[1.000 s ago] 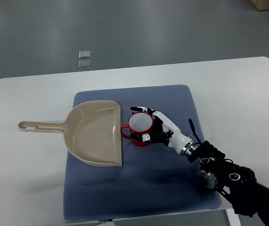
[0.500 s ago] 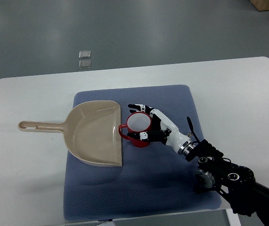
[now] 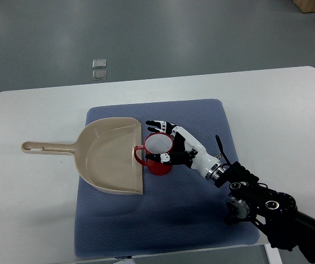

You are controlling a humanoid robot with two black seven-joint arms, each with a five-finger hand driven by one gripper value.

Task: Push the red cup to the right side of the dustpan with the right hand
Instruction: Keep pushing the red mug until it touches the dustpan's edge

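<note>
On the blue mat (image 3: pixel 201 220), right robot hand (image 3: pixel 171 143) cupped around red cup (image 3: pixel 157 155), handle touching dustpan (image 3: pixel 110 154) edge

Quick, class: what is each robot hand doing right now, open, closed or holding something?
Left hand: not in view.
Right hand: fingers curled around the red ceramic cup, which sits against the beige plastic dustpan's right edge.

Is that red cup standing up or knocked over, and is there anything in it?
Upright: the red cup shows its round open mouth to the overhead camera. It looks empty, only a pale inside visible. The right hand wraps around it.
</note>
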